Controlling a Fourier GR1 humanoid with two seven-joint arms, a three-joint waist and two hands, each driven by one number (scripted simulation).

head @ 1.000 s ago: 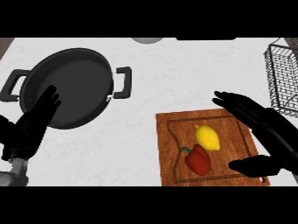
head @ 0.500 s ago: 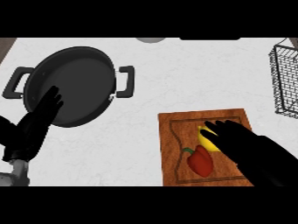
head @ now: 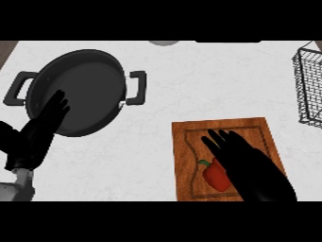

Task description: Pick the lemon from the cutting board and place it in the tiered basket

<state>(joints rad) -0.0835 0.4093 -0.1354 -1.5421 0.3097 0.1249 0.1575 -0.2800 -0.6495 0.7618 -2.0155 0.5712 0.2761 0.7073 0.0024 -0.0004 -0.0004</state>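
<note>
On the counter (head: 191,90), the cutting board (head: 257,130) sits lower right. The right hand (head: 250,165) has slid over it since a second ago, fingers (head: 216,141) extended flat, covering the lemon, now hidden; likely a grasp beginning. Left hand (head: 31,137) rests open, lower left. The basket (head: 317,85) is cut off upper right.

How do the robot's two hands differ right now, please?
The right hand lies over the cutting board, beside the red pepper; the left hand rests open at the pan's edge, off the board. Both are black, fingers fairly straight.
</note>
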